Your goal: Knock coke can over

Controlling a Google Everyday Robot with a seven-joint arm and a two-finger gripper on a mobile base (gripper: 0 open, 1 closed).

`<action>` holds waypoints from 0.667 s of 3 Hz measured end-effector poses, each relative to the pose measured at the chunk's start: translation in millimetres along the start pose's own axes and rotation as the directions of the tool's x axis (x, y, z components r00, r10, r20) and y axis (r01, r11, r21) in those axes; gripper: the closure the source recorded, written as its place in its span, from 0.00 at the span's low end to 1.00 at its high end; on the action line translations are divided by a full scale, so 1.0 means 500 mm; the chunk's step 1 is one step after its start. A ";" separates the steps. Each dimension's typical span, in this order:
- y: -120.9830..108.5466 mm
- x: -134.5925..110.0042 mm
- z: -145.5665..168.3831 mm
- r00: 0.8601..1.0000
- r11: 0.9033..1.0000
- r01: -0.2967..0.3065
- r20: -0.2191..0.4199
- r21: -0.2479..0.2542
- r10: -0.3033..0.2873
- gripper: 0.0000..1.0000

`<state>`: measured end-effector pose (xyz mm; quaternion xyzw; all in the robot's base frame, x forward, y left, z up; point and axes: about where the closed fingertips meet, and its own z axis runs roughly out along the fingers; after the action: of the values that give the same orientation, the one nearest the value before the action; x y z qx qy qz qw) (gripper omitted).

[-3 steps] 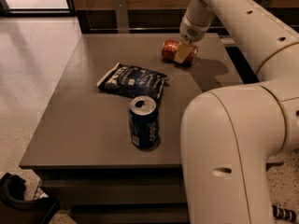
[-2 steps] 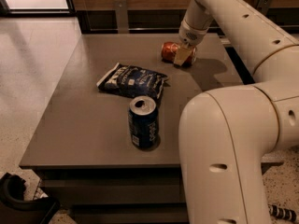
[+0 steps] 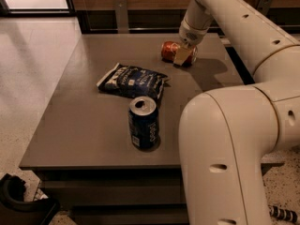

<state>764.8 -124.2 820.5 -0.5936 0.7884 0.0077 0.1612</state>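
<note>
The coke can point(image 3: 169, 51), red-orange, lies on its side at the far right part of the grey table point(image 3: 84, 125). My gripper point(image 3: 183, 55) hangs right at the can's right end, its pale tip overlapping the can. The white arm reaches from the lower right up and over to it, hiding part of the can's middle.
A dark blue can point(image 3: 143, 123) stands upright near the table's front. A blue crinkled snack bag point(image 3: 132, 81) lies flat in the middle. A dark wall with posts runs behind the table. Pale floor lies to the left. A black object point(image 3: 18, 205) sits at the lower left.
The gripper has shifted slightly at the can. The coke can lies on its side as before. The blue can and the bag have not moved.
</note>
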 end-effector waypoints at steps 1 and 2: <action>-0.001 -0.001 -0.003 1.000 1.000 0.000 0.000 0.000 0.000 0.20; -0.001 -0.002 -0.006 1.000 1.000 0.000 0.000 0.000 0.000 0.00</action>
<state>764.8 -124.1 823.5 -0.5936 0.7884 0.0078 0.1611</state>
